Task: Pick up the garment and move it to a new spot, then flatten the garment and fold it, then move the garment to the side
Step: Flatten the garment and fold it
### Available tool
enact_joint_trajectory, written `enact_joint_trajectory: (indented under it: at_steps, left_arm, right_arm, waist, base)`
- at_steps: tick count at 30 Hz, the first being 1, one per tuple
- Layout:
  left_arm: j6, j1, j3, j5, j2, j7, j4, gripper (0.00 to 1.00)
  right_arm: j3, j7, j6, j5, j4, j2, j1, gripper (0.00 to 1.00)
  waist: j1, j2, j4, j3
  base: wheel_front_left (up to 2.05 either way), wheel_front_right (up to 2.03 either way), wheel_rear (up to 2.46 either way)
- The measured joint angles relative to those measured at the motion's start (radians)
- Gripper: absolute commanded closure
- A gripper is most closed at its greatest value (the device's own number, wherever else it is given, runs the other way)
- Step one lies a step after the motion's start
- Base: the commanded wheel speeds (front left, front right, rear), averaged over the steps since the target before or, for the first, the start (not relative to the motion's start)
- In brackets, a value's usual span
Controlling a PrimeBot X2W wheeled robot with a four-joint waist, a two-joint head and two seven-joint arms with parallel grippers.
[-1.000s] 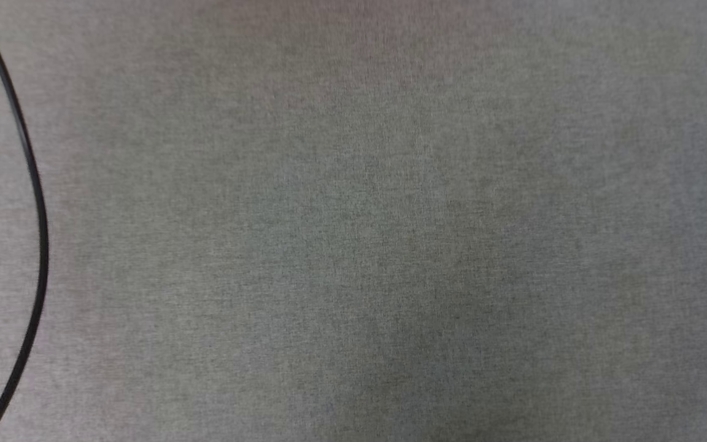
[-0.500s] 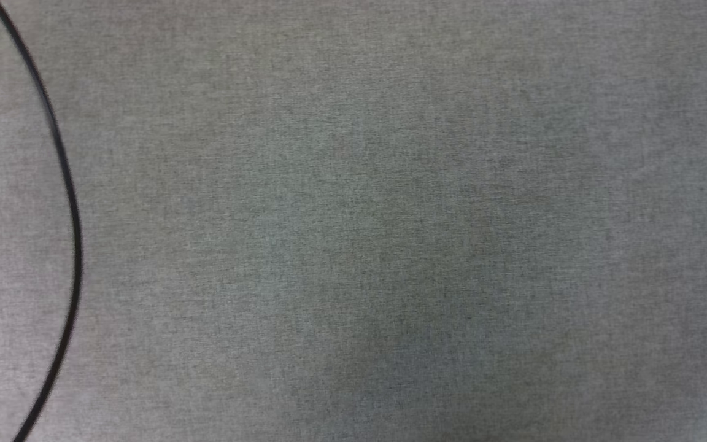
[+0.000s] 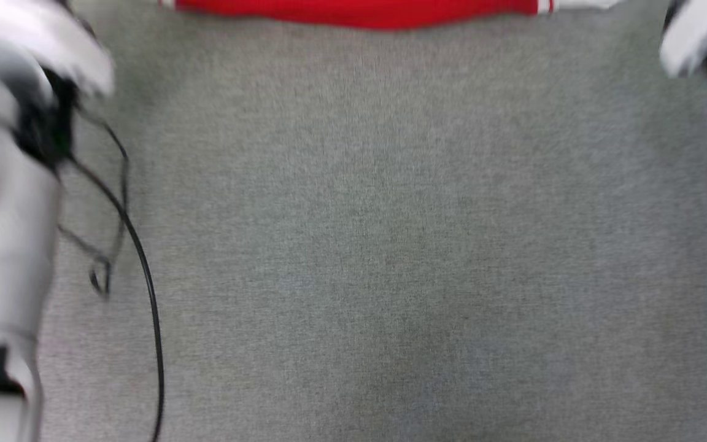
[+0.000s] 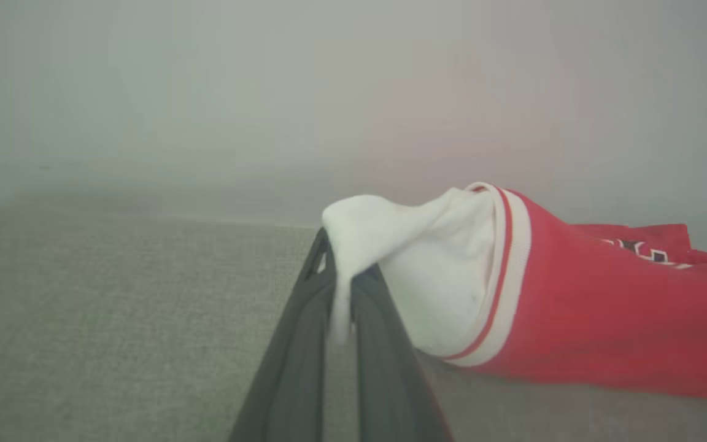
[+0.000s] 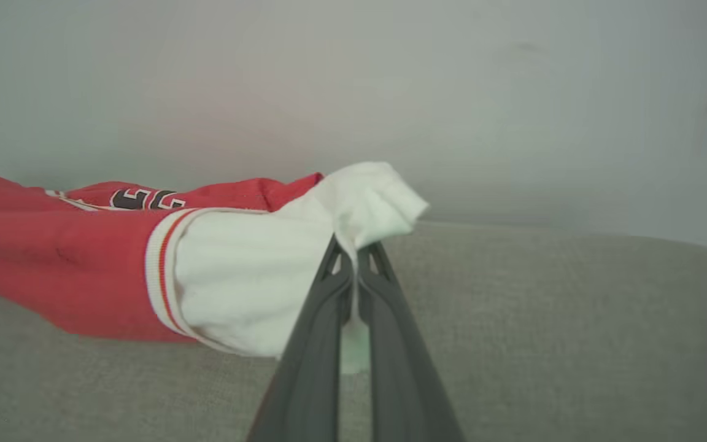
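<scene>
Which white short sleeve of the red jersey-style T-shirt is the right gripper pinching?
The sleeve whose red body runs left in the right wrist view; the left gripper pinches the other sleeve.

Garment [image 4: 605, 319] is matt knit cloth, trim ribbed; work surface [image 3: 390, 245] is coarse-woven matt grey fabric; right gripper fingers [image 5: 310, 380] are smooth, matt.

The worktop [image 3: 390, 245] was covered in plain grey woven cloth, flat and smooth. Above it, at the far edge of the head view, hung the garment [image 3: 353, 11], near part of the red body off the cloth, both white sleeve ends raised off it
</scene>
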Motion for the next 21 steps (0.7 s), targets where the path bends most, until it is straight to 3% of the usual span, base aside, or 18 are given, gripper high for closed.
enact_joint_trajectory:
  at_steps: [10, 21]
  left_arm:
    - [-0.005, 0.388, -0.008, -0.03, -0.015, -0.083, -0.067, 1.0]
    - [0.072, 0.788, 0.003, -0.083, -0.004, -0.071, -0.253, 1.0]
  right_arm:
    - [-0.009, -0.05, 0.0, 0.086, -0.072, -0.029, 0.409, 1.0]
    - [-0.122, -0.034, 0.0, 0.086, -0.194, -0.01, 0.81, 1.0]
  waist:
    - [-0.0002, 0.0, 0.011, -0.18]
    - [-0.0003, 0.0, 0.027, -0.379]
  base:
    - [0.0, 0.0, 0.0]
    - [0.0, 0.0, 0.0]
